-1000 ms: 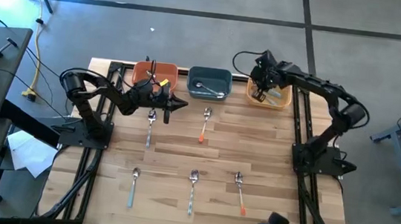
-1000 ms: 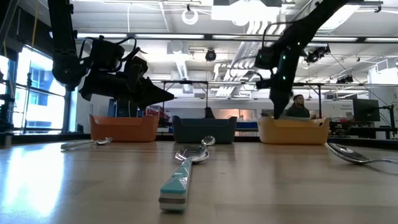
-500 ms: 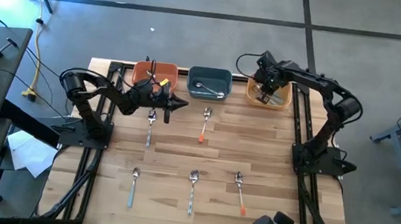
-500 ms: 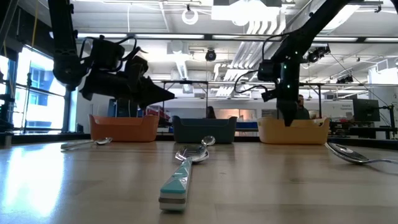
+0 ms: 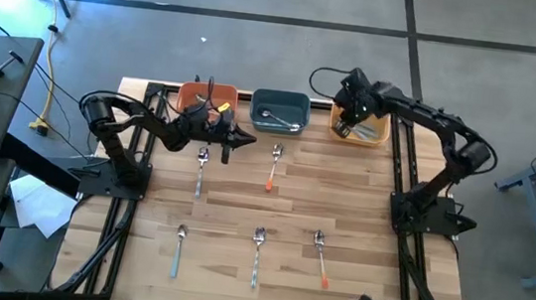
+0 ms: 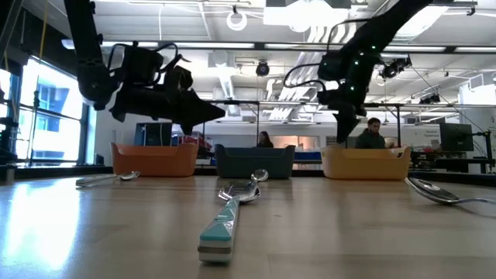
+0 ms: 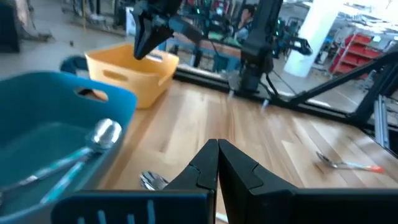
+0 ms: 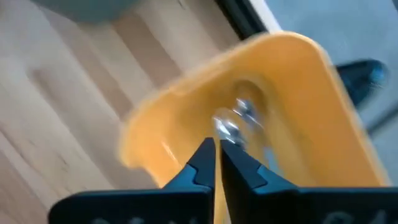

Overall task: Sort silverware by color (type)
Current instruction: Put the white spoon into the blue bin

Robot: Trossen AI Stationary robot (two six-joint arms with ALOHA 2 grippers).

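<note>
Up comes the right gripper — it was dipped low into the yellow plastic bowl half a second back and now sits higher over it, upper right of centre in the high view, jaws together and carrying nothing that shows. The left gripper has barely stirred, hanging just below the bowls, left of centre, jaws pressed together and empty too.

Reading left to right along the top of the light wooden table: the orange plastic bowl, contents hidden behind the left arm; the teal plastic bowl, holding a blue-handled spoon; then the yellow bowl, where the right wrist view shows plain silver pieces lying in it.

Still out on the boards: a silver spoon just under the left gripper, an orange-handled spoon below the teal bowl, and along the lower part of the frame a blue-handled spoon at lower left, a blue-handled fork and an orange-handled spoon.

My call: the drop looks finished, so the right arm should clear the rim fully before swinging away, then spread its jaws and take the next handle mid-shaft, matching colour to bowl.
</note>
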